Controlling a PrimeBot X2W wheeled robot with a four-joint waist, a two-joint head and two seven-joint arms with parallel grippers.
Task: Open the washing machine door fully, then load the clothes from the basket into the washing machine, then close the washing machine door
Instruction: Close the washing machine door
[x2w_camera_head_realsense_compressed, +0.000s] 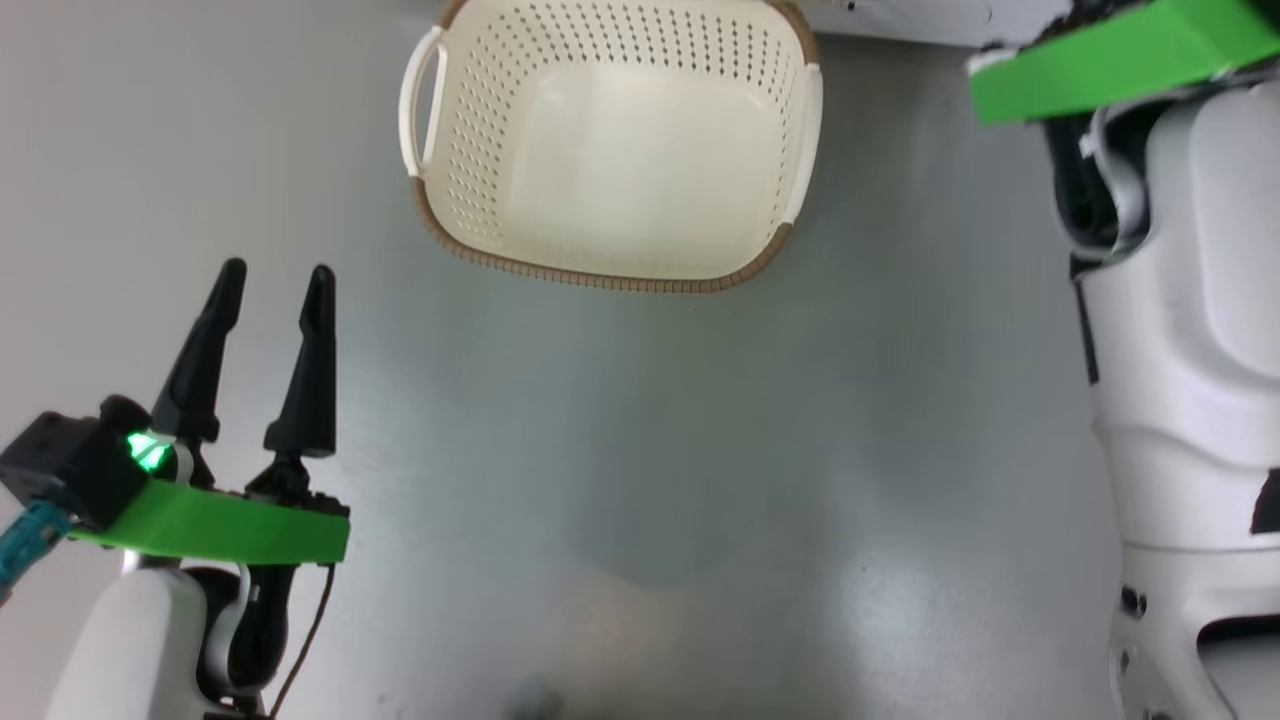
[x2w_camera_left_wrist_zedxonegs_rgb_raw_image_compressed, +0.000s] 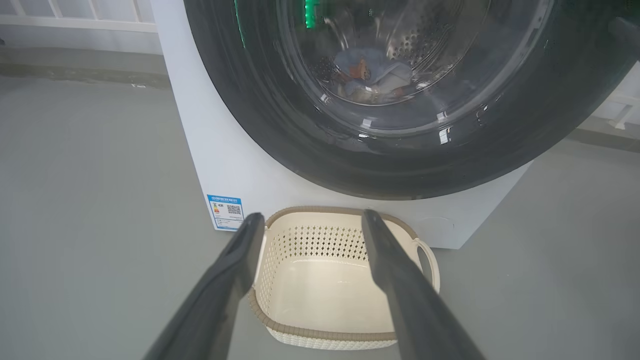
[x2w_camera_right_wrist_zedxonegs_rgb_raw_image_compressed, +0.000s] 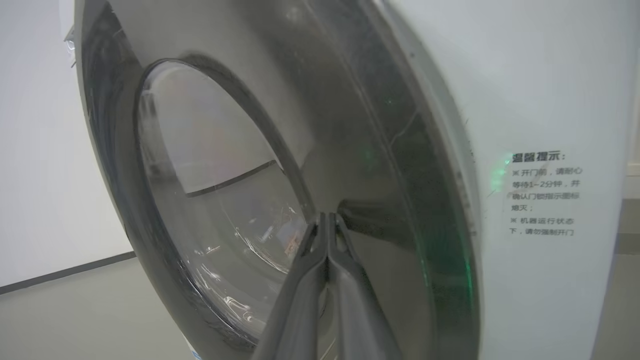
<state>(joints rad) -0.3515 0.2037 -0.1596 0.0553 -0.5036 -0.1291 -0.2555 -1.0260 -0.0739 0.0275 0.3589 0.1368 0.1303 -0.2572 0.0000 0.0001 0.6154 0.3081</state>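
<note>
Lower left in the head view, the left jaws stand spread and idle, since the basket (x2w_camera_head_realsense_compressed: 480, 150) at top centre is empty. The clothes (x2w_camera_left_wrist_zedxonegs_rgb_raw_image_compressed: 372, 75) lie inside the machine (x2w_camera_left_wrist_zedxonegs_rgb_raw_image_compressed: 220, 165), behind the door (x2w_camera_left_wrist_zedxonegs_rgb_raw_image_compressed: 280, 130) glass. Lower centre in the right wrist view, the right jaws are clenched on nothing, seemingly pressed against the door to push it shut.

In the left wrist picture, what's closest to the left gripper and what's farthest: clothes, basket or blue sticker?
1. basket, on the floor before the left gripper.
2. blue sticker, low on the washing machine's front.
3. clothes, inside the drum, behind the door.
</note>
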